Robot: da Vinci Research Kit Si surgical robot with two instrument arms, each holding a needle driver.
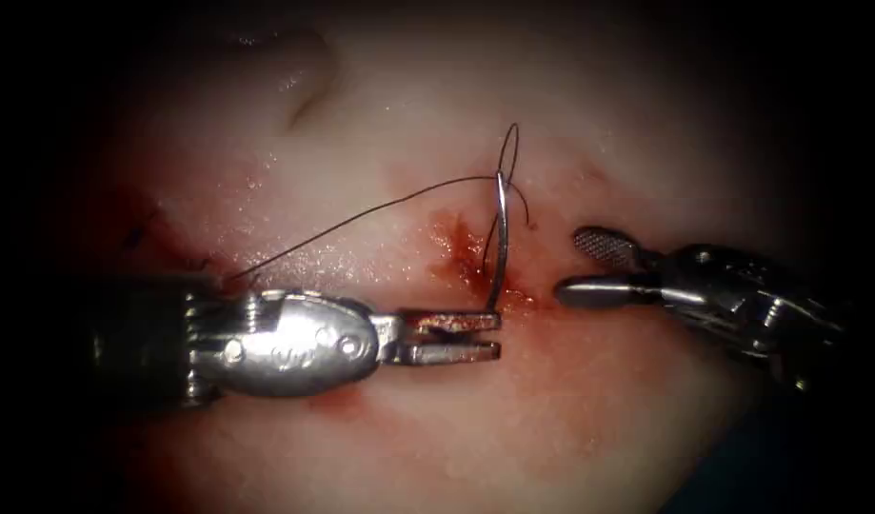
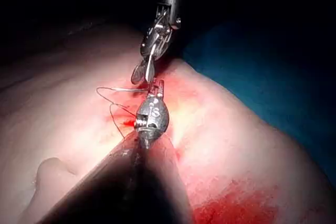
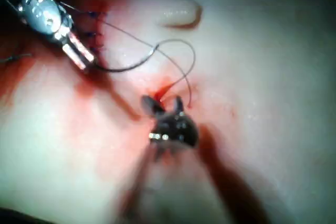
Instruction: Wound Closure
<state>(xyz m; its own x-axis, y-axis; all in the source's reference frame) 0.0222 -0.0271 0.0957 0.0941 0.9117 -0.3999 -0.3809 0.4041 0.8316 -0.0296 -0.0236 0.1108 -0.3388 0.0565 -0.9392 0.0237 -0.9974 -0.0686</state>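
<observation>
The curved needle (image 1: 499,238) stands over the red-stained cut (image 1: 461,252), thread end uppermost. My left tool (image 1: 499,336) comes in from the left with its jaws nearly parallel, slightly open at the needle's lower end near the point. I cannot tell whether the point touches the tissue (image 1: 380,114). The thread (image 1: 361,217) loops above the needle's top and runs left toward the left tool's shaft. My right tool (image 1: 582,266) waits just right of the cut, jaws open and holding nothing. The right wrist view has the needle (image 3: 126,66) at the left tool's tip (image 3: 86,62), with the open right jaws (image 3: 165,103) over the red spot.
Earlier stitches (image 3: 94,24) sit along the cut close to the left tool's wrist. Red fluid (image 2: 236,203) stains the tissue around the cut and further along it. A fold of tissue (image 1: 304,76) rises at the back. Blue drape (image 2: 262,66) lies beyond the tissue's edge.
</observation>
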